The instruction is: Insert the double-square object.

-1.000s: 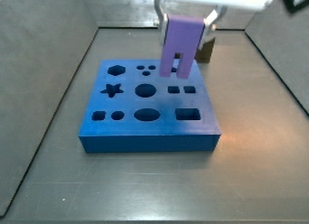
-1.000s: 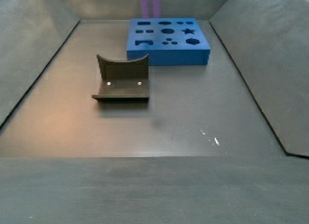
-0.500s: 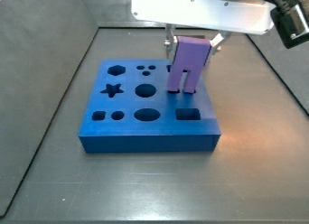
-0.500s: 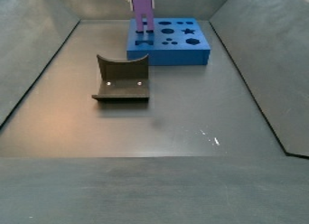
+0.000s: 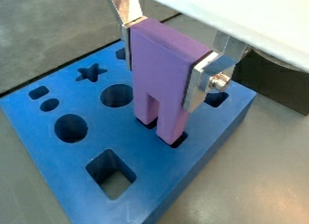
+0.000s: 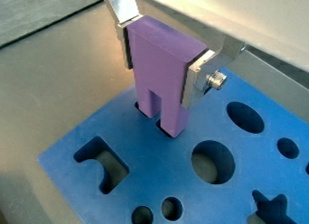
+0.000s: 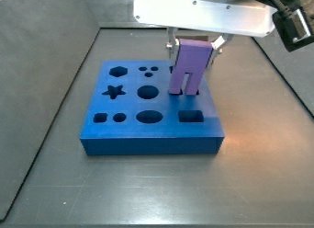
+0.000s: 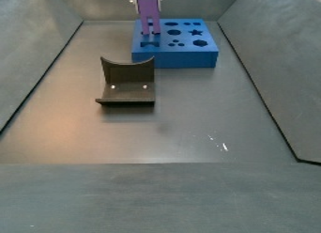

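Two jaws of the gripper (image 5: 163,42) clamp the double-square object (image 5: 163,81).

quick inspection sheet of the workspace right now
surface: grey floor, bare apart from the items below
job's things: double-square object upright, its two legs at or just inside the paired square holes of the blue board
clutter: dark grey curved block on the floor, apart from the board
gripper: gripper above the board, shut on the double-square object near its top
cables: a black one near the arm
surroundings: grey walls around the floor
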Controlling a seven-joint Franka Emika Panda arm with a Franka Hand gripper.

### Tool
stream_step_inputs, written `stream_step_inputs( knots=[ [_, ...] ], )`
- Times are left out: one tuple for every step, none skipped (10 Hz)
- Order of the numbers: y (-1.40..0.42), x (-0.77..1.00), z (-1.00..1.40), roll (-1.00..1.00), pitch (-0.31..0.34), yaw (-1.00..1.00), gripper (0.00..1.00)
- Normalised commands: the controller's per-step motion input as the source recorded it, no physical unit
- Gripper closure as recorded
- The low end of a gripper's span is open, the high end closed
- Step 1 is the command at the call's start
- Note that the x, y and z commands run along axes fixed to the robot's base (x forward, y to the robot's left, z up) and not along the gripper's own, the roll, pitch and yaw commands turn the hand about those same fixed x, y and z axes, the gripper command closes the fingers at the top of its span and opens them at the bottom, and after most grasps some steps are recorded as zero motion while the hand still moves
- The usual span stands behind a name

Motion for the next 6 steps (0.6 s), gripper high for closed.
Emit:
stream_step_inputs(
  knots=[
    [0.0,0.07,-0.75,0.04,-0.106,0.0,1.0],
    [0.0,0.0,-0.79,0.02,-0.154,-0.07,1.0],
    [0.0,0.0,-0.77,0.02,-0.149,-0.12,1.0],
    [0.0,0.0,-0.76,0.0,-0.229,-0.15,1.0],
    [0.0,0.0,-0.6,0.0,-0.314,-0.11,1.0],
    [0.0,-0.04,-0.5,0.02,-0.354,-0.07,1.0]
  ],
)
